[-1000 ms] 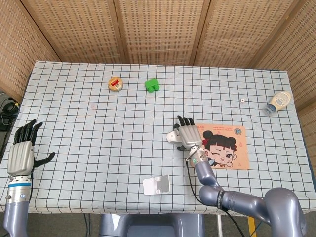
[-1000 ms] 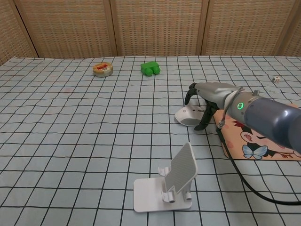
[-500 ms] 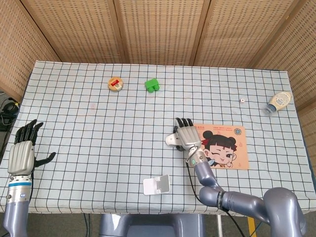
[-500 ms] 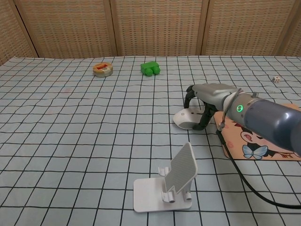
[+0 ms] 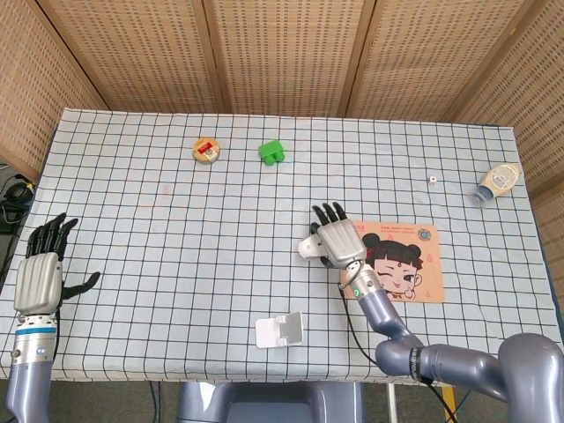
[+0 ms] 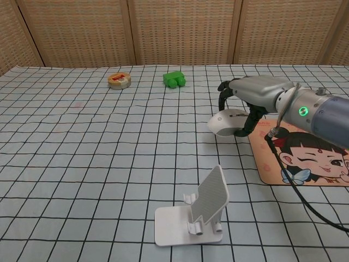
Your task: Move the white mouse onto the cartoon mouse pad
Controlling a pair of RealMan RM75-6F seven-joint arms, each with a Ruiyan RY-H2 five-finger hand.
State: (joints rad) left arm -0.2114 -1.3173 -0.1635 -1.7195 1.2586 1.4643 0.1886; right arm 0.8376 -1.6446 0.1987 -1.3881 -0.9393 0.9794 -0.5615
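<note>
The mouse [image 6: 228, 122] sits gripped in your right hand [image 6: 245, 106], raised just off the surface beside the mouse pad [image 6: 305, 155], so you must carry it over and set it down.

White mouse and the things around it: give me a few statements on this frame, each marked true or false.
1. The right hand holds the white mouse. True.
2. The white mouse lies fully on the cartoon mouse pad. False: it is left of the pad's edge, over the checked cloth.
3. The left hand holds the green block. False: the hand is open at the table's near left edge, and the block sits far off near the back.
4. The white phone stand is nearer the robot than the mouse. True.
5. The tape roll rests on the pad. False: it sits at the back left.
</note>
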